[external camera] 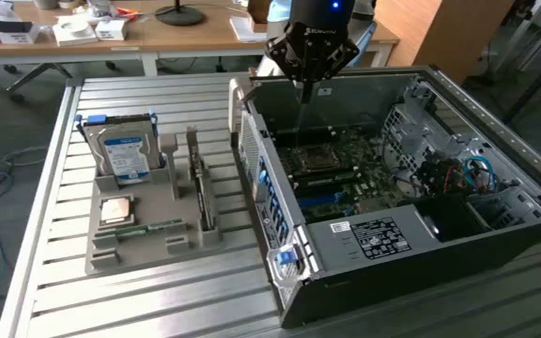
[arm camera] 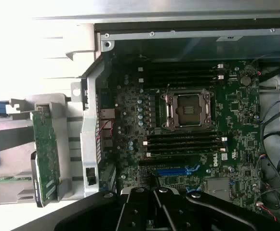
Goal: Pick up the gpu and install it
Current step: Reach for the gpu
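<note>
The gpu stands on edge in a slot of the grey holder, untouched, its long axis running from the worktop's near edge toward its far edge. The end effector, pinched closed and empty, hangs over the open computer case by its far wall. The card lies toward the exterior view's left, with the case's side wall between them. The hard drive stands just left of the card in that view.

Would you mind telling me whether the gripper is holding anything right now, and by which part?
Nothing is held. The gripper is shut and empty over the open computer case; the graphics card stands in the tray.
</note>
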You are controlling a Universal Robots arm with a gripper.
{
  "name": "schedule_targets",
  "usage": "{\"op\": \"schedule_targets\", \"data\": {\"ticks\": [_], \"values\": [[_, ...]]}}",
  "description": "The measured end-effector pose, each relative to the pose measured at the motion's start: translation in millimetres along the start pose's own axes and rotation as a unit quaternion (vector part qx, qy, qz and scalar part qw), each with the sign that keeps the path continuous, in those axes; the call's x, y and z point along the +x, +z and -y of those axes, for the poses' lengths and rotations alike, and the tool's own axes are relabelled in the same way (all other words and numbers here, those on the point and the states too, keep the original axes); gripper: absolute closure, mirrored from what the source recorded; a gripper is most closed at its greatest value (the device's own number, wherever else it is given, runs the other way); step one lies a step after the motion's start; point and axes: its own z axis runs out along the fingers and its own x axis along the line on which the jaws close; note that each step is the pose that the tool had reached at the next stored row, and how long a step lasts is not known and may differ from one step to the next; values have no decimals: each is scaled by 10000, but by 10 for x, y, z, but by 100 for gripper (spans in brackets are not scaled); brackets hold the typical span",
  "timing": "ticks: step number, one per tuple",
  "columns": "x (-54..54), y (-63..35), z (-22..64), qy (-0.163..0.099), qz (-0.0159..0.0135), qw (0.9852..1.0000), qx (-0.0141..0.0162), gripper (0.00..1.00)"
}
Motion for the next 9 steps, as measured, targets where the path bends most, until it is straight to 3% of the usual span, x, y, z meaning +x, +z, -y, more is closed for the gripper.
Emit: {"op": "schedule_targets", "data": {"ticks": [9], "values": [[17,0,1,0,0,10000,0,89]]}}
